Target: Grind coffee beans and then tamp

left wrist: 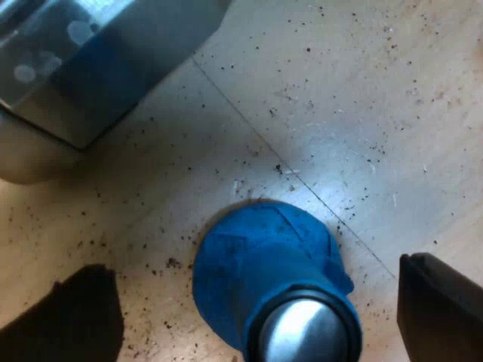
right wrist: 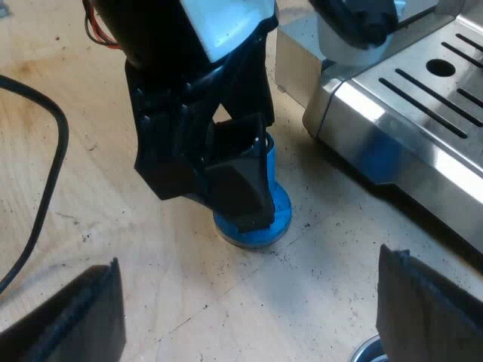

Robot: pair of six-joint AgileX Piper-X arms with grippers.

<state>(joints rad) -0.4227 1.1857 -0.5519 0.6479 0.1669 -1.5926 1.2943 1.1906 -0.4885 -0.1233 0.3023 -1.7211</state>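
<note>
Tamp not begun: blue tamper (left wrist: 264, 249) upright on table (left wrist: 362, 90), ungrasped.
L end effector (left wrist: 256, 313) released, fingers spread wide either side of tamper, apart from it. R end effector (right wrist: 249, 313) released, empty, low over table near espresso machine (right wrist: 423, 128). Dark grounds specks (left wrist: 172, 263) scattered round tamper (suggests grinding done, can't confirm). Left to do, by my read: close on tamper, lift, tamp.
</note>
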